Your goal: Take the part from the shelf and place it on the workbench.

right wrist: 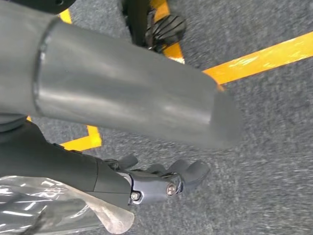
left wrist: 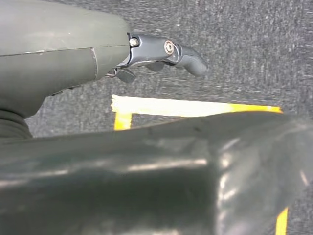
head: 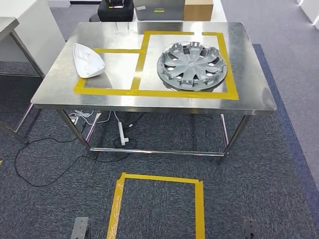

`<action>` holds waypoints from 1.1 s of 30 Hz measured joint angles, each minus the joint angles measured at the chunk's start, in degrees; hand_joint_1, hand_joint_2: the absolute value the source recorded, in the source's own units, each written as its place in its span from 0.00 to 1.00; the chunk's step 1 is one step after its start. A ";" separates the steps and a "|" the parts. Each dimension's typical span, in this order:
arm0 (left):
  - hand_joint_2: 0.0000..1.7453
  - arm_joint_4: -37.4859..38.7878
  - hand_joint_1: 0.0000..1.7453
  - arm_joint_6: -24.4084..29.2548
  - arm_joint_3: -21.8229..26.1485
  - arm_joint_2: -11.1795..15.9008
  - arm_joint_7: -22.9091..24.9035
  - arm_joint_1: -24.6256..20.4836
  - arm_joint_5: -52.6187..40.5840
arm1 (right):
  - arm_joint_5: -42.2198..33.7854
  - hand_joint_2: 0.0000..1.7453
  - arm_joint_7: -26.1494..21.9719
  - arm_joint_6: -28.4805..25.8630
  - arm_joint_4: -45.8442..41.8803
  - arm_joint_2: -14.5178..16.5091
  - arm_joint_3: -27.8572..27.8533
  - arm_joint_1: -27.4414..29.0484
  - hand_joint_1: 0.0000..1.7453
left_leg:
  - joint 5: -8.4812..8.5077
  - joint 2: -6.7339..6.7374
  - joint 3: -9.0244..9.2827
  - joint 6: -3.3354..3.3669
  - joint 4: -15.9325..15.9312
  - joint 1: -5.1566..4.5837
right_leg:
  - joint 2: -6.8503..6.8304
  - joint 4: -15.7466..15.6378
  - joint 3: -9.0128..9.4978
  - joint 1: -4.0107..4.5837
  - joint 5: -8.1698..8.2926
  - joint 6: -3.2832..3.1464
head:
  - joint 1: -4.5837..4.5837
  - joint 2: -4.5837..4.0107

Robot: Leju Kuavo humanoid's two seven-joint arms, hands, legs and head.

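Observation:
On the steel workbench (head: 248, 94), a white curved shell part (head: 87, 61) lies in the left yellow-taped box. A grey wheel cover (head: 192, 65) lies flat in the right taped box. In the left wrist view my left hand (left wrist: 110, 54) hangs over the grey carpet, its dark fingers (left wrist: 177, 51) stretched out with nothing in them. My right hand (right wrist: 140, 181) also hangs over the carpet in the right wrist view, fingers (right wrist: 184, 174) loosely extended and holding nothing.
A yellow tape square (head: 158, 204) marks the carpet in front of the workbench. Cables and a power strip (head: 121, 133) lie under it. A second table (head: 11, 30) stands at the far left, with boxes (head: 197, 9) behind the workbench.

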 joint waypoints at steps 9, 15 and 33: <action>0.00 0.00 0.00 0.72 -0.98 0.38 1.04 -0.35 -0.74 | 0.62 0.00 -0.62 2.13 0.73 -0.82 0.24 -0.10 0.00 | -0.02 -0.15 11.97 2.30 -7.03 -0.72 | -0.09 2.18 -5.99 0.83 4.08 0.21 | -0.04 0.00; 0.00 -0.04 0.00 0.71 -0.97 0.27 0.65 -0.52 -0.48 | 1.01 0.00 -1.43 2.28 1.07 -1.42 0.27 -0.03 0.00 | 3.17 0.26 9.49 3.43 -9.87 -0.58 | 0.29 6.84 -9.21 0.35 -0.92 2.23 | 0.23 0.00; 0.00 -0.07 0.00 1.37 -0.89 -0.56 1.14 -0.52 0.17 | 3.52 0.00 -3.15 2.39 1.42 -2.68 0.78 -0.25 0.00 | -2.71 0.24 -2.61 -0.47 9.04 0.47 | -0.77 1.21 -1.13 -0.52 0.37 0.28 | 0.54 0.00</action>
